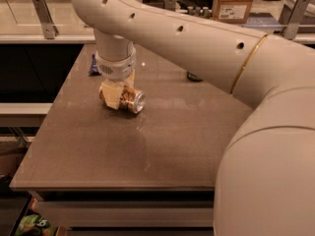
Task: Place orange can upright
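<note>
Your robot's cream-coloured arm (197,38) comes in from the right front of the view, passes above the brown counter (147,151) and turns straight down over its left half. At the end of the arm, below a ribbed white wrist, the tool (118,96) points down at the counter top, roughly midway between the front and back edges and closer to the left edge than the right.

The tool has closed its two pale fingers (111,95) around the orange can (132,99), one on each side of the body. They stand only as far apart as the can is wide, and the near finger covers part of the label. The can is not upright. It lies on its side, low against the counter, and its round silver end faces the front right corner. You cannot tell whether its underside rests on the counter or sits just above it.

A small blue object (93,65) lies near the back left corner, behind the wrist and well apart from the can. A small dark object (194,76) sits near the middle of the counter towards the back edge, partly hidden under the arm.

Beyond the back edge a cardboard box (234,1) stands on another surface. Below the front left corner, some green packaging (34,225) shows near the floor
</note>
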Robot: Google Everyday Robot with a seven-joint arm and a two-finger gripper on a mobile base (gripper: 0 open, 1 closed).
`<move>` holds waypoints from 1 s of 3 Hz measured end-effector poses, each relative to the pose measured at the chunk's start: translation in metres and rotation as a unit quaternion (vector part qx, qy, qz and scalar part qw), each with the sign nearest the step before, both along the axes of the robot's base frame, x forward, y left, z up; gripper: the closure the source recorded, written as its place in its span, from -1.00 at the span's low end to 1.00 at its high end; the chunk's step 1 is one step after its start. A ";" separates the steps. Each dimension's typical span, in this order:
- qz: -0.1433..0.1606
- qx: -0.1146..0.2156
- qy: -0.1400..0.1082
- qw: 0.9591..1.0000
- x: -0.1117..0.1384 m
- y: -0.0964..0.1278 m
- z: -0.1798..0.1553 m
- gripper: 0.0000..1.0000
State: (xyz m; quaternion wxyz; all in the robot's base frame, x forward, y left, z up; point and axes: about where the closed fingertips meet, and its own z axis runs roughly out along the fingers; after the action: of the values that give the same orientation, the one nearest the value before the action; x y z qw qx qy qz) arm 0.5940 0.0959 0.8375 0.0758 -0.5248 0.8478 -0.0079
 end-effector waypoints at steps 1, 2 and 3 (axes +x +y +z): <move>0.000 0.027 -0.017 1.000 0.001 -0.006 0.001 1.00; -0.004 0.064 -0.047 0.997 -0.003 -0.020 0.007 1.00; -0.014 0.087 -0.070 0.994 -0.010 -0.036 0.014 1.00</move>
State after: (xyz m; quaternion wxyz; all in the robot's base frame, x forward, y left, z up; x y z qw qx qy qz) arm 0.5837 0.0603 0.8515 0.1799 -0.5028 0.8450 0.0284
